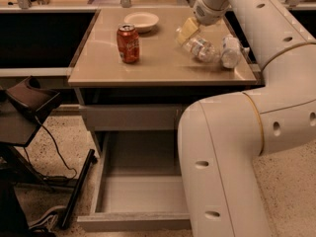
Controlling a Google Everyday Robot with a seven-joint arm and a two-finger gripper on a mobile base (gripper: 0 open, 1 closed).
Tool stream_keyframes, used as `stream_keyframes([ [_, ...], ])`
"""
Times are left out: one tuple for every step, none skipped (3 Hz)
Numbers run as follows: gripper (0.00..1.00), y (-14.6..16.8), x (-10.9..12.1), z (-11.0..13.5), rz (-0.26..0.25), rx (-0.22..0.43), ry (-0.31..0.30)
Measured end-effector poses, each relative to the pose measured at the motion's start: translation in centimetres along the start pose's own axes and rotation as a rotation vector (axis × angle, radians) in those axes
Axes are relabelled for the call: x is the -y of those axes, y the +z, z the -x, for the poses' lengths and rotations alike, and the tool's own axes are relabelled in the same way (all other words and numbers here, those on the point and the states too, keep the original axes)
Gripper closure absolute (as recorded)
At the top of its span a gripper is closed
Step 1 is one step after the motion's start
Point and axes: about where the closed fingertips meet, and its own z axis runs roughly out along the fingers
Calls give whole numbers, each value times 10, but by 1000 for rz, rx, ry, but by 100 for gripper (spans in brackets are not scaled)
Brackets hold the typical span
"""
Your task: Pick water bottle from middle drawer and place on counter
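Observation:
The water bottle (pixel 203 50), clear and ribbed, lies tilted on the beige counter (pixel 153 68) at its right side. My gripper (pixel 186 31) comes down from the arm at the top and is open at the bottle's upper left end, just above the counter surface. The middle drawer (pixel 143 194) is pulled open below; its grey floor is bare. My arm's large white links cover the drawer's right part.
A stubby white bottle (pixel 230 51) lies just right of the water bottle. A red soda can (pixel 128 43) stands at the counter's left and a white bowl (pixel 141 21) behind it. A closed drawer front (pixel 128 117) sits above the open drawer. A black stand (pixel 29 102) is at left.

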Motion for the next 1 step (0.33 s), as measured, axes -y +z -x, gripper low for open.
stream_keyframes([
  [0,0,0,0,0,0,0],
])
